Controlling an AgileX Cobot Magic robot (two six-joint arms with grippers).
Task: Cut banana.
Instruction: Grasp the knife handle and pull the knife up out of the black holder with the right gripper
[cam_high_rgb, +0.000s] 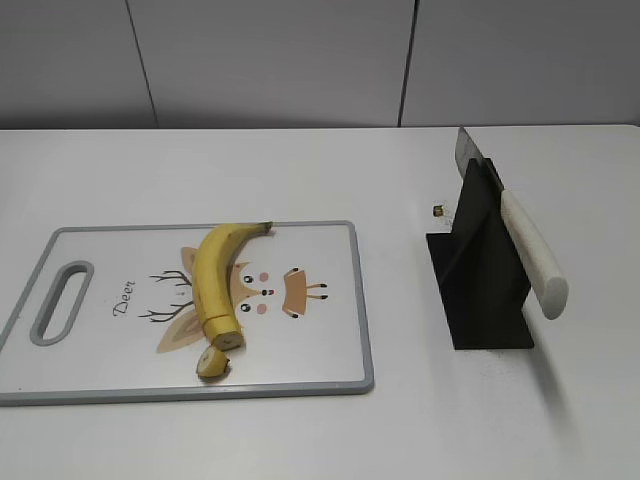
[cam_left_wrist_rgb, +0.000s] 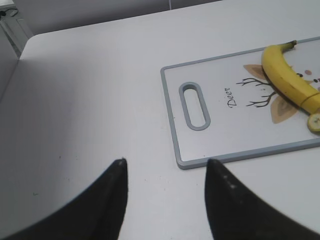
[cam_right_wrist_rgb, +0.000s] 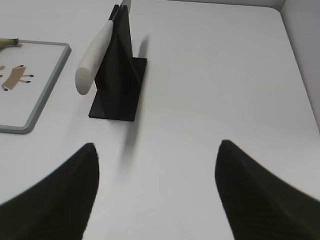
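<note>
A: We start at the knife (cam_high_rgb: 520, 232). It sits in its black stand (cam_high_rgb: 480, 285) on the table (cam_high_rgb: 300, 160), blade down in the slot, white handle angled out toward the camera. Neither gripper touches it.

B: Grippers?

A: Right gripper (cam_right_wrist_rgb: 157, 150) hangs over bare table near the stand, jaws spread wide, nothing between them. Left gripper (cam_left_wrist_rgb: 165, 162) is the same: jaws apart, empty, just off the handle end of the board (cam_left_wrist_rgb: 200, 150).

B: And the banana (cam_high_rgb: 215, 275)?

A: On the board, lying across the deer print, stem pointing to the far edge. Its near end is cut flat, and one slice (cam_high_rgb: 211, 363) lies just beside that end, close to the board's near edge.

B: So we log progress as?

A: We judge one cut made and the knife parked back in the stand. Most of the banana is whole; whether more slices are wanted, the task line does not say.
</note>
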